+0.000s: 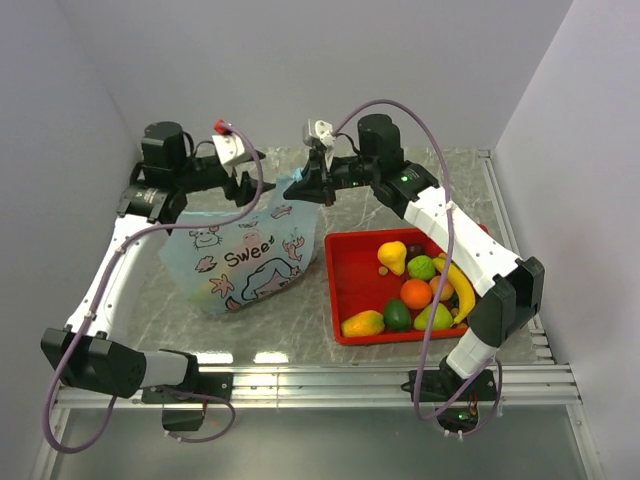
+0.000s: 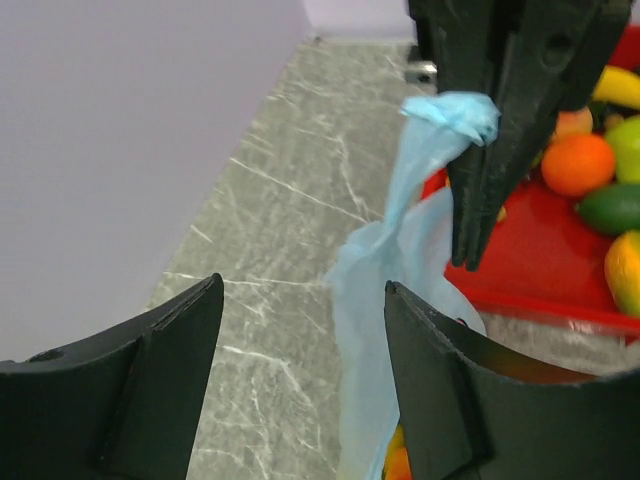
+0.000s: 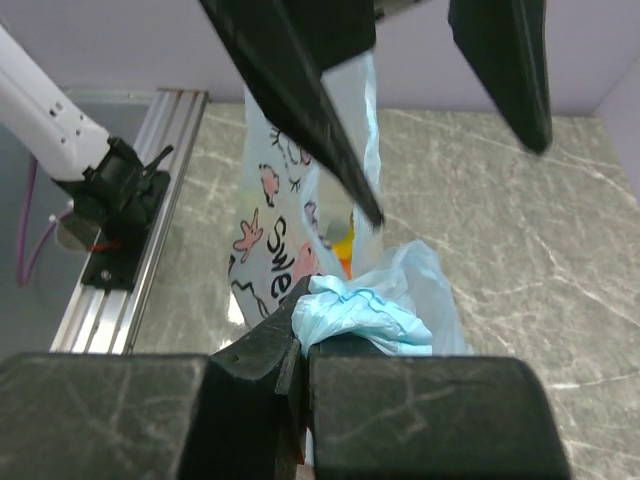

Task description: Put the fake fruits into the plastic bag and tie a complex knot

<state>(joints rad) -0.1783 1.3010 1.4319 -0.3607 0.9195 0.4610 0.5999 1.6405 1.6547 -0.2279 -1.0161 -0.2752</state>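
Observation:
The light-blue plastic bag (image 1: 245,260) with "Sweet" print stands on the table left of the red tray. My right gripper (image 1: 298,190) is shut on a bunched blue handle (image 3: 360,308) at the bag's top and holds it up; the right wrist view shows its jaws (image 3: 303,300) pressed together on the plastic. My left gripper (image 1: 250,190) is open beside it, its fingers apart just short of the plastic (image 2: 390,290) below that handle (image 2: 455,112). Fake fruits show through the bag mouth (image 3: 345,245). More fruits lie in the tray: orange (image 1: 415,293), banana (image 1: 460,285), lime (image 1: 397,315), mango (image 1: 362,324).
The red tray (image 1: 345,275) sits right of the bag, under the right arm. The grey marble tabletop (image 2: 270,210) extends left and behind the bag. White walls close in on the left, back and right. A metal rail (image 1: 330,380) runs along the near edge.

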